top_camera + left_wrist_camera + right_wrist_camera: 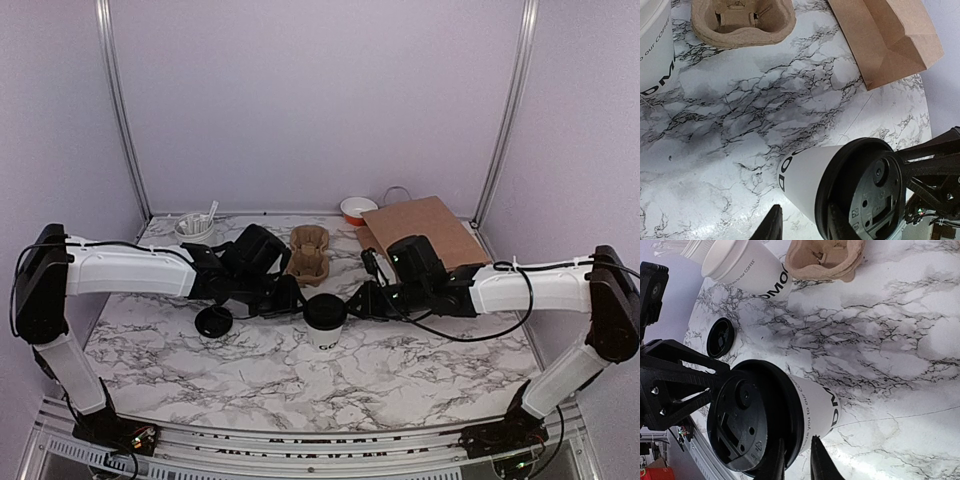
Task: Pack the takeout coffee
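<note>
Standing upright near the centre of the marble tabletop (420, 370), the takeout coffee (325, 320), a white paper cup with a black lid, sits between two robot grippers.
The left gripper (297, 298) meets its lid from the left and the right gripper (353, 302) from the right. Neither gripper pinches the rim. A loose black lid (213, 320) lies nearer the left edge. A pulp cup tray (308, 250) and a brown paper bag (425, 232) lie by the far edge.
</note>
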Motion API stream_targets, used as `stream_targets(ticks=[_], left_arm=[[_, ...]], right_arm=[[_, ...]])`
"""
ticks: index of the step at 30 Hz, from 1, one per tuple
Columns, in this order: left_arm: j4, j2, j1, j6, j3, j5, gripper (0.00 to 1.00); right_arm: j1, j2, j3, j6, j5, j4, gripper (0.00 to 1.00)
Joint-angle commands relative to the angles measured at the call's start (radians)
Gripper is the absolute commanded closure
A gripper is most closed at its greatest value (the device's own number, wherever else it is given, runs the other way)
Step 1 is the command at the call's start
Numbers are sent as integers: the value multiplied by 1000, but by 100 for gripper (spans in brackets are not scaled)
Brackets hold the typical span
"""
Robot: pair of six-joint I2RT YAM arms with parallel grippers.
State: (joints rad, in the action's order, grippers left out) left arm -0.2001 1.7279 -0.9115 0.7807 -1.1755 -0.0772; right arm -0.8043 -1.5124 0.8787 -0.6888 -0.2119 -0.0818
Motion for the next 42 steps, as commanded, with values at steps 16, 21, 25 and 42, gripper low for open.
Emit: stream_targets(ticks=[16,21,25,42], left_arm=[[-36,-23,-23,-15,20,11,68],[-58,-42,-23,-36,-22,23,67],[-72,-50,-23,-46,-47,32,67],[-82,-123,-3,-63,-46,59,70]], right_arm=[[-11,-5,47,5,47,-97,83],[-10,0,112,19,64,-119,83],[-7,2,134,26,73,-131,83],[75,44,-22,-181,-365,511,100]])
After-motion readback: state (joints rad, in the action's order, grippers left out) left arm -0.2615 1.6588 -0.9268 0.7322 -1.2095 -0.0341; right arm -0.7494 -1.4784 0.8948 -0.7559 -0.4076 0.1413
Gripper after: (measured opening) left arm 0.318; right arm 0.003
